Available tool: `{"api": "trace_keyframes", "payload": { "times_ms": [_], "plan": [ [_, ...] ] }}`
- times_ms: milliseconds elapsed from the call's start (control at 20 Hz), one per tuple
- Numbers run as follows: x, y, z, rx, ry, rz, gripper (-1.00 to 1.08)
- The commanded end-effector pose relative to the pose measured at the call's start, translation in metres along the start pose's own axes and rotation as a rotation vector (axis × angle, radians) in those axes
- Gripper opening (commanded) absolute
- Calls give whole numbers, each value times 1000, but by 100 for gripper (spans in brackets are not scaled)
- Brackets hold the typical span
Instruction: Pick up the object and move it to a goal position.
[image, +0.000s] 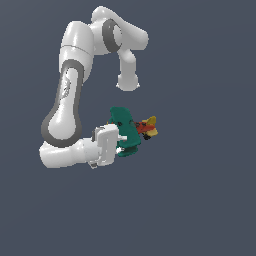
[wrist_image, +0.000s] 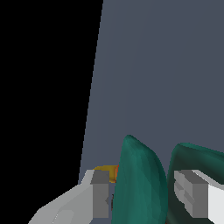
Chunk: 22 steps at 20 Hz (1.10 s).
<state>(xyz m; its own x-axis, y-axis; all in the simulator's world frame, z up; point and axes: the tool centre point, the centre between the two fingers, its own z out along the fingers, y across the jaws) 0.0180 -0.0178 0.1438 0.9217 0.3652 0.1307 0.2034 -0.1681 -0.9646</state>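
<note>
The object (image: 128, 129) is a toy biplane with teal-green wings, a red body and a yellow tail pointing to the exterior view's right. My gripper (image: 121, 138) reaches it from the exterior view's left, with the white hand level with the wings. In the wrist view the two grey fingers (wrist_image: 101, 194) sit on either side of one teal wing of the object (wrist_image: 139, 183), and my gripper (wrist_image: 144, 197) is open around that wing. The other wing rises behind the far finger. A bit of orange-yellow shows beside the near finger. Wheels and propeller are hidden.
A plain grey-blue floor (image: 200, 200) fills the scene. The arm's own elbow and upper links (image: 75, 85) curve above and to the exterior view's left of the hand. In the wrist view the floor ends at a straight edge with black (wrist_image: 43, 87) beyond it.
</note>
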Motion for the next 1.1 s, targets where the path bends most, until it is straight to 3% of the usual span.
{"api": "trace_keyframes", "payload": {
  "times_ms": [0, 150, 200, 1050],
  "plan": [
    [0, 0, 4, 0, 0, 0, 28],
    [0, 0, 5, 0, 0, 0, 28],
    [0, 0, 5, 0, 0, 0, -100],
    [-8, -5, -11, 0, 0, 0, -100]
  ]
}}
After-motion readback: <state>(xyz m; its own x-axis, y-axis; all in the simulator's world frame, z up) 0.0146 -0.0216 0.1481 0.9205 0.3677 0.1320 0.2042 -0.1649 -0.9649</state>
